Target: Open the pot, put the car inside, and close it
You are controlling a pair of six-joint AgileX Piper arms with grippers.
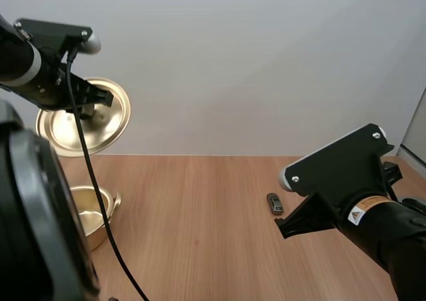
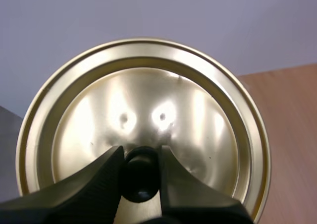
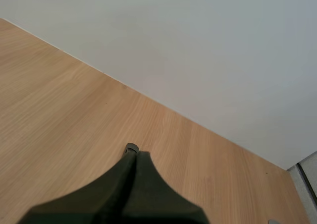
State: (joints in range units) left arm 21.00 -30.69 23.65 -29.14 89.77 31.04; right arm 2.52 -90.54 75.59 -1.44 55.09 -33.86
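Where our left arm reaches up at the left of the high view, our left gripper (image 2: 141,160) pinches the lid (image 2: 148,95) by its knob (image 2: 141,182). The knob is a small black rounded stub caught between the ribbed inner faces of the two black fingers. The lid is a round disc of thin, shiny, gold-coloured metal, with a raised ring inside the rim and two small dimples near the centre. It hangs in the air, steeply tilted, above the pot (image 1: 90,211) and not touching it. The pot stands open on the table (image 1: 200,208) at the left, of the same bright gold metal, with a small handle at its side. A dark arm base in the foreground hides much of it. The table is pale wood with a fine straight grain. The car (image 1: 275,204) lies on it right of the middle, well apart from the pot, a small dark grey toy with its windows and body shape visible. Just on the near side of it sits our right gripper (image 3: 132,157), its fingers pressed together into one dark wedge that holds nothing, well above the wood. In the high view the wrist's black plate covers those fingers. A small grey bit shows past their tip in the right wrist view, and we cannot tell what it is.
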